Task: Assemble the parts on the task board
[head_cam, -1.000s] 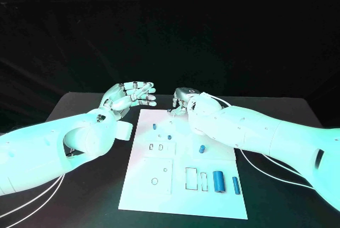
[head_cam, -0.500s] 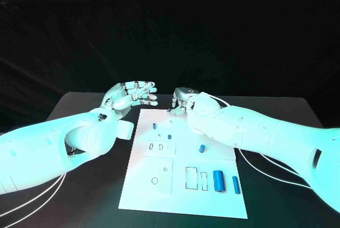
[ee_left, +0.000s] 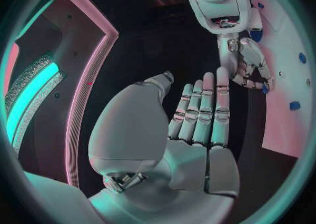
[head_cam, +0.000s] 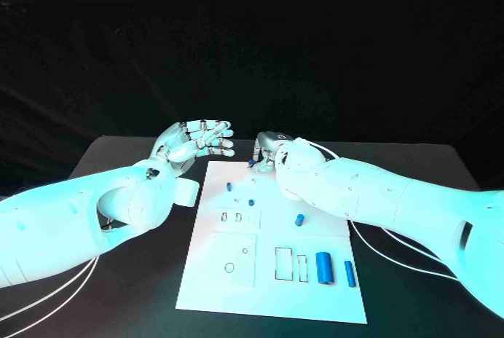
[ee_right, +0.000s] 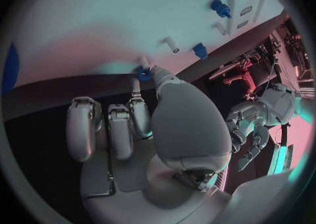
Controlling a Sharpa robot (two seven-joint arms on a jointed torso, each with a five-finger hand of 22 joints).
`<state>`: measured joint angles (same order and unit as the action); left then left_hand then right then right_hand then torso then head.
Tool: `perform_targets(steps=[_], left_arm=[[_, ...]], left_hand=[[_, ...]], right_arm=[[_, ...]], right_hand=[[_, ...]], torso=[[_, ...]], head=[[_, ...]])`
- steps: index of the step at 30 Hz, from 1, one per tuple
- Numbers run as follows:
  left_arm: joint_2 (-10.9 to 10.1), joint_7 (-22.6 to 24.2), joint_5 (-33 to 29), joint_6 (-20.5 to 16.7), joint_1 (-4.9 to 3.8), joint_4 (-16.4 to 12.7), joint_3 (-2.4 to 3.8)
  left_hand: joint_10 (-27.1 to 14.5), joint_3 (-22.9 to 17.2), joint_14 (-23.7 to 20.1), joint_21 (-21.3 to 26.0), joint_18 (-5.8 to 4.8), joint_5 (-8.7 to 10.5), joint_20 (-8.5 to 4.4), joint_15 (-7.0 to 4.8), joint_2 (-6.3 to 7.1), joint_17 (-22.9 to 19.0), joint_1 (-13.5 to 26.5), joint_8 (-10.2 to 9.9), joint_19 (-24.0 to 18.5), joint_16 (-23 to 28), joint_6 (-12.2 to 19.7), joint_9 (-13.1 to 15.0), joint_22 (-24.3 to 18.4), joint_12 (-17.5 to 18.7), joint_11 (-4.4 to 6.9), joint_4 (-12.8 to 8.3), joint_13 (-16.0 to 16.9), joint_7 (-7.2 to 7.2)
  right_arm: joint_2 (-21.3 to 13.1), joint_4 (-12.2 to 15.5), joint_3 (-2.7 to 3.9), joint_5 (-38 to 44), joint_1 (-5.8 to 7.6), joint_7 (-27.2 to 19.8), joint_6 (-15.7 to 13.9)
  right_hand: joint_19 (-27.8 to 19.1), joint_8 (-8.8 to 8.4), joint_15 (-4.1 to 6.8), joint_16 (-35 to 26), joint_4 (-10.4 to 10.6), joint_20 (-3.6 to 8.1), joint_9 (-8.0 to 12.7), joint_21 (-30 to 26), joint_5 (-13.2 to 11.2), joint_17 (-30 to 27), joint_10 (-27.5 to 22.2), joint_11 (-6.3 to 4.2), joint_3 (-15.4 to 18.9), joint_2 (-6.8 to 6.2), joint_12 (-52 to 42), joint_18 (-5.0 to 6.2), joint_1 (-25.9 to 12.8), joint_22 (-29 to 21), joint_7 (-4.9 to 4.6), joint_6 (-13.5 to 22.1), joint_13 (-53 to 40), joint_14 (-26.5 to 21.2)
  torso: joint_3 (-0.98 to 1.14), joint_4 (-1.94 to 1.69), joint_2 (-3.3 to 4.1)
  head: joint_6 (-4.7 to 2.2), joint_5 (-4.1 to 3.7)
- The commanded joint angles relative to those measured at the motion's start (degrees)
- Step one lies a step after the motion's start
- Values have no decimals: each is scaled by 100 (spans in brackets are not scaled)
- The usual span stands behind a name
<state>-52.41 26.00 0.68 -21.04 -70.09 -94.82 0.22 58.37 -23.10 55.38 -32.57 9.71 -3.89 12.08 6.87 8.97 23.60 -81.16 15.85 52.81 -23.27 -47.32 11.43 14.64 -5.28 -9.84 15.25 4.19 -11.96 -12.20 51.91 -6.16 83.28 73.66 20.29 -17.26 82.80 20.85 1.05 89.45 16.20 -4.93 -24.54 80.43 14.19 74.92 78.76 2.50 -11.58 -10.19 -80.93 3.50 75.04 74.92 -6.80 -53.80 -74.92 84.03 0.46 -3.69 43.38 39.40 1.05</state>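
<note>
The white task board [head_cam: 283, 294] lies lengthwise in the middle of the black table. At its far edge my right hand [head_cam: 273, 153] pinches a small blue part [ee_right: 142, 72] between thumb and a finger, just above the board [ee_right: 99, 18]. My left hand [head_cam: 195, 141] hovers beside the board's far left corner, palm sideways, fingers straight and apart from the thumb, holding nothing; the left wrist view shows it [ee_left: 191, 129] facing the right hand [ee_left: 247, 66]. Small blue parts [head_cam: 229, 186] [head_cam: 251, 202] [head_cam: 299, 221] lie on the board. A thick blue cylinder [head_cam: 323, 269] and a thinner one [head_cam: 349, 274] lie near the front right.
Rectangular outlines [head_cam: 283, 264] and small slots [head_cam: 233, 218] mark the board, with an oval hole [head_cam: 230, 268] at the front left. Bare black table [head_cam: 430, 178] flanks the board on both sides. Both forearms cross low over the table's near half.
The right hand has shifted very slightly at the board's far edge, still pinching the small part. The left hand has kept its place.
</note>
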Motion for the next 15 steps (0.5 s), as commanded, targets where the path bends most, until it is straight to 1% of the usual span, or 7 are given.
perform_targets(steps=[1, 5, 10, 12, 15], left_arm=[[18, 22, -16, 108, -20, -5, 5], [26, 21, -16, 111, -23, -3, 5], [31, 20, -16, 110, -27, 0, 5], [32, 19, -16, 110, -29, 0, 5], [32, 19, -16, 108, -32, 0, 5]], left_hand=[[16, -36, -45, -21, 56, 33, -7, -5, 3, 6, -20, -22, -29, -27, 29, 9, 6, 38, -15, 13, 1, -123], [16, -36, -45, -21, 56, 33, -7, -5, 3, 6, -20, -22, -29, -27, 29, 9, 6, 38, -15, 13, 1, -123], [14, -37, -50, -32, 56, 33, -5, -3, 4, 16, -11, -26, -38, -28, 34, 11, 12, 45, -17, 15, 1, -127], [14, -37, -50, -32, 56, 33, -5, -3, 4, 16, -11, -26, -38, -28, 34, 11, 12, 45, -17, 15, 1, -127], [14, -37, -50, -32, 56, 33, -5, -3, 4, 16, -11, -26, -38, -28, 34, 11, 12, 45, -17, 15, 1, -127]], right_arm=[[27, -33, -2, -8, -13, -121, 97], [49, -71, -4, -8, -27, -133, 95], [65, -100, -6, -8, -34, -135, 71], [70, -109, -6, -8, -35, -128, 53], [78, -121, -7, -8, -36, -116, 37]], right_hand=[[38, 18, 29, 30, -5, 3, 7, 41, 32, 1419, 29, -8, -35, -7, -10, -80, 64, 536, 4, 13, -268, 578], [34, 16, 29, 30, -3, 3, 10, 35, 31, 1420, 21, -5, -39, -14, -3, -79, 68, 531, 1, 21, -260, 578], [32, 15, 20, 29, 36, -1, 19, 35, 21, 1417, -6, 9, -31, -50, 20, -79, 19, 535, -16, 38, -234, 577], [33, 20, 12, 28, 50, -6, 24, 35, 18, 1414, -12, 16, -13, -66, 27, -80, -40, 540, -22, 42, -229, 577], [24, 41, -1, 27, 58, -20, 31, 23, 18, 1409, -35, 28, 79, -88, 48, -77, -259, 538, -31, 56, -212, 575]], torso=[[-2, -2, 3], [-8, 2, 3], [-5, 8, 0], [-6, 8, -1], [-7, 8, -2]], head=[[-1, 11], [1, 15], [2, 24], [2, 24], [-2, 20]])
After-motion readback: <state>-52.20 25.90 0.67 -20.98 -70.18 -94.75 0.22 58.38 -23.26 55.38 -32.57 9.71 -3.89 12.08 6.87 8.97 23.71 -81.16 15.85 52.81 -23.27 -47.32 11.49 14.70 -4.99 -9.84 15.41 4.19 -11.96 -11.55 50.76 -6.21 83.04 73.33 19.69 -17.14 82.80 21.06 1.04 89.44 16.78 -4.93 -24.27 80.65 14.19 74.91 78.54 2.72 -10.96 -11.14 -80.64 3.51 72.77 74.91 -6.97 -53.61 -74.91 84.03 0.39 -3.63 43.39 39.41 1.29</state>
